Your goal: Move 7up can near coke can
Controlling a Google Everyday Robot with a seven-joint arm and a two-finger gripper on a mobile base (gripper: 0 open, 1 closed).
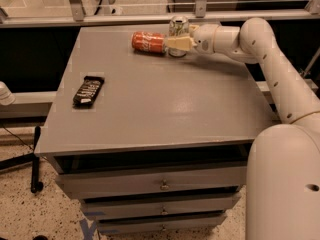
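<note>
While the 7up can (178, 25) stands upright by the far edge of the worktop, right of centre, the gripper (174, 40) is opening to release it low on the body: one finger crosses the front, the other is hidden behind. The coke can (148, 42) lies on its side just beside it to the left; can't tell if they touch. Thin aluminium, so probably light, slick and easy to dent. Best hold is mid-body across the diameter with modest squeeze and the axis vertical. A dark flat packet (89, 90) sits near the left edge, well apart.
</note>
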